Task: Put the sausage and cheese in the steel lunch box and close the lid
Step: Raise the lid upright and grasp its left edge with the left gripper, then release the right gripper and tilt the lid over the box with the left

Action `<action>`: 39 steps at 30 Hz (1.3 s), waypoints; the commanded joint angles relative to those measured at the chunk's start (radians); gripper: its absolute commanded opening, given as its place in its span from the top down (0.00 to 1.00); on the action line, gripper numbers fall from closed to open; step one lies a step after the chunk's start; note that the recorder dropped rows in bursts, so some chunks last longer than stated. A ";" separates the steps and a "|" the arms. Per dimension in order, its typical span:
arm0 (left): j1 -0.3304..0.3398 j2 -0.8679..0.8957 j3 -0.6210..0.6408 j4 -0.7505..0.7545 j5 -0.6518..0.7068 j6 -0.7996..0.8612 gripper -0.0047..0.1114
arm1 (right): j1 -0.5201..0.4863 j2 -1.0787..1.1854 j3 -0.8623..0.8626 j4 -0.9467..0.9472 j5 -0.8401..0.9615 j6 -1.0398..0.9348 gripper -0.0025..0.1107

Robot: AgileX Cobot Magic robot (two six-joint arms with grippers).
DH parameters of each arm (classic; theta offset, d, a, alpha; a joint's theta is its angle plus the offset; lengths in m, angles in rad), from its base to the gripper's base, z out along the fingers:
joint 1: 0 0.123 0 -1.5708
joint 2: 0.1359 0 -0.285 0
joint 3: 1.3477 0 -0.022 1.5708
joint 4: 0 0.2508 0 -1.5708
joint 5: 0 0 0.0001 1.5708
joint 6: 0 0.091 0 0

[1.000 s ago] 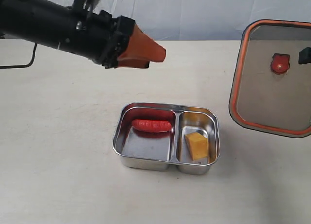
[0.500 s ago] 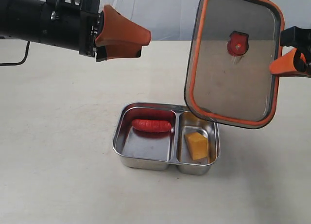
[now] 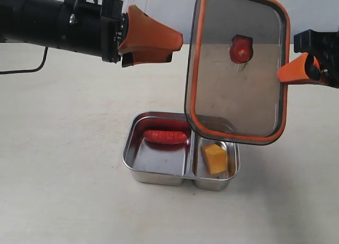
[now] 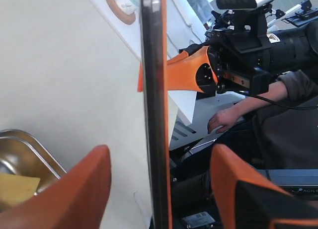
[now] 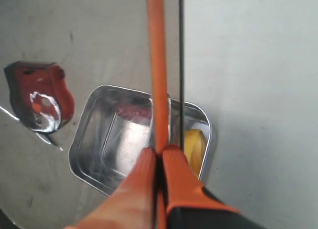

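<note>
The steel lunch box (image 3: 159, 167) sits mid-table, with the red sausage (image 3: 165, 136) in its left compartment and the yellow cheese (image 3: 214, 158) in its right one. Above the box's right half the clear lid (image 3: 249, 96) hangs nearly upright, its orange valve (image 3: 241, 48) showing. My right gripper (image 3: 288, 72) is shut on the lid's right rim (image 5: 158, 90). To the lid's left, my left gripper (image 3: 177, 43) is open in the air. In the left wrist view the lid's edge (image 4: 153, 110) runs between the open fingers (image 4: 74, 189), touching neither.
The box (image 5: 89, 154) and cheese (image 5: 194, 147) lie below the lid in the right wrist view. A person's hand and equipment show beyond the table's edge (image 4: 149, 65). A black cable (image 3: 24, 69) lies at the far left.
The right gripper has carried the lid leftward and a little higher, over the box. The left gripper has risen a little.
</note>
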 commanded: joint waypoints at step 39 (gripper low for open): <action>-0.135 0.001 0.002 -0.075 -0.216 0.089 0.96 | 0.065 -0.009 -0.001 0.020 -0.018 -0.037 0.99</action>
